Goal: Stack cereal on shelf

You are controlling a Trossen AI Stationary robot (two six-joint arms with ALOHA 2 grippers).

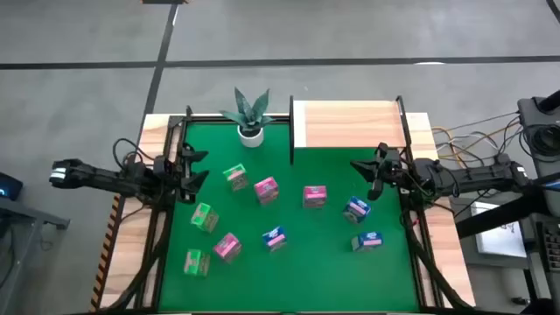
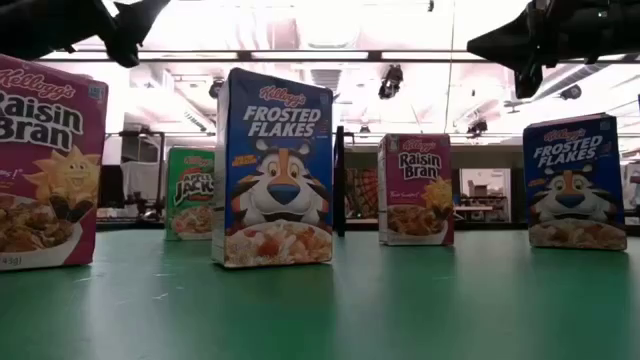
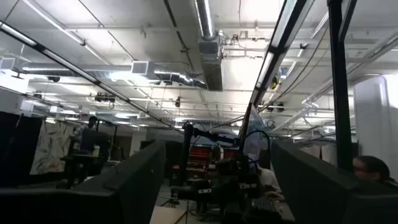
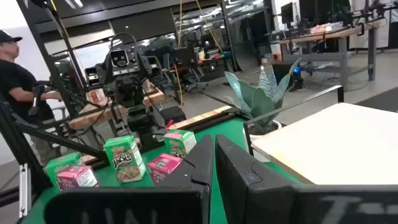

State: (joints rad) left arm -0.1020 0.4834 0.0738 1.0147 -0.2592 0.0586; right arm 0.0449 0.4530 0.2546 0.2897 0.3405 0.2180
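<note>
Cereal boxes, nine in all, stand scattered over the green mat (image 1: 297,262), none on the shelf (image 1: 350,124) and none in either hand. The right hand (image 1: 366,178) hovers clenched and empty over the mat's right side, in front of the shelf; its fingers (image 4: 205,163) press together in the right wrist view. Nearest it is a blue box (image 1: 356,209), with a second blue box (image 1: 367,241) a little nearer the front edge and a pink box (image 1: 314,197) toward the middle. The left hand (image 1: 197,168) hangs released over the mat's left edge, its two fingers (image 3: 134,180) well apart and nothing between them. Closest to it are a green box (image 1: 234,178) and a pink box (image 1: 266,189) just beside that; another green box (image 1: 204,217) lies toward the front, then a pink box (image 1: 227,247), a blue box (image 1: 274,237) and a green box (image 1: 196,262) near the front left corner. The shelf, a light-wood board with thin black uprights, sits at the back right of the tabletop (image 1: 442,262), bare. A potted plant (image 1: 249,115) stands at the back of the mat, just left of the shelf. A person (image 4: 18,84) in a dark shirt shows in the room beyond.
</note>
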